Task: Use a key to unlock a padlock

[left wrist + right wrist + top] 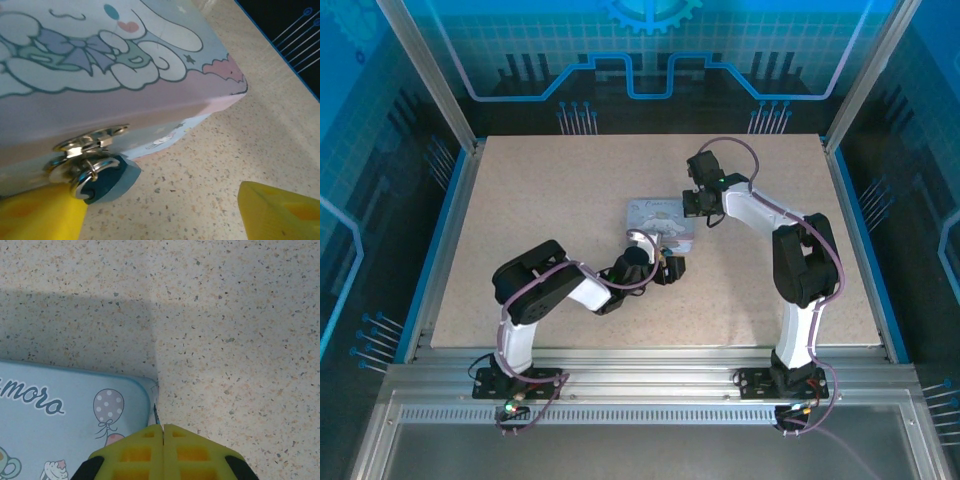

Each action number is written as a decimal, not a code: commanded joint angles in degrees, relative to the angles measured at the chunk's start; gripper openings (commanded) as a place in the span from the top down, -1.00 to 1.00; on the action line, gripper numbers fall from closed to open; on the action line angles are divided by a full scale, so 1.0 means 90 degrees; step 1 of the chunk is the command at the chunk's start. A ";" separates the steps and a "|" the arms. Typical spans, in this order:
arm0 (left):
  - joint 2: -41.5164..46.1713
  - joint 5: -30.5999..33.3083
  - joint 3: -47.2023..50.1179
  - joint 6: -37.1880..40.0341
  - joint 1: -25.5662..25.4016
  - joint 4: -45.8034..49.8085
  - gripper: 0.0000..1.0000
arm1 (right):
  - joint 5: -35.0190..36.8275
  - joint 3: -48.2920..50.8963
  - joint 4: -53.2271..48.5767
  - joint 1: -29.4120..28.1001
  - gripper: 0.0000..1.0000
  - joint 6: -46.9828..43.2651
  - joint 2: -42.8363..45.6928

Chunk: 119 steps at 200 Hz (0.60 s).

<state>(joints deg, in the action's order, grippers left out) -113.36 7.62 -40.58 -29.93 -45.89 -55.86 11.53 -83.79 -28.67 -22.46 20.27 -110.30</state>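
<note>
The left claw point(155, 202) is released, with one yellow finger just beside the padlock point(114, 177) and the other well apart. The padlock hangs from the hasp point(90, 142) on the front of the tin box point(150, 60), low against the tabletop point(215, 165). The claw would do best to pinch the padlock's body and hold it steady. The right claw point(163, 429), at a corner of the box, is clenched on a thin sliver, probably the key point(155, 414). It should bring the tip in squarely.

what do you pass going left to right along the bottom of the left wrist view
yellow finger → padlock → bare table → other yellow finger
</note>
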 commanded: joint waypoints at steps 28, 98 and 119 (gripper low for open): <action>-0.0167 -0.0920 0.0124 -0.0333 0.0246 -0.0999 -0.32 | -0.0080 0.0067 0.0048 -0.0027 1.00 -0.0018 0.0019; -0.0418 -0.1451 -0.0010 -0.0741 0.0375 -0.1203 0.02 | -0.0053 0.0064 0.0036 -0.0130 1.00 0.0018 0.0058; -0.0510 -0.1486 -0.0079 -0.0839 0.0377 -0.1164 0.05 | -0.0053 0.0090 0.0041 -0.0147 1.00 0.0031 0.0068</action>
<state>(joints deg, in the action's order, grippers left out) -116.57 -3.18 -39.99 -35.94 -42.74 -63.18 11.60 -83.64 -27.83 -22.72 20.29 -110.30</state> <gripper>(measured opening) 0.471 0.059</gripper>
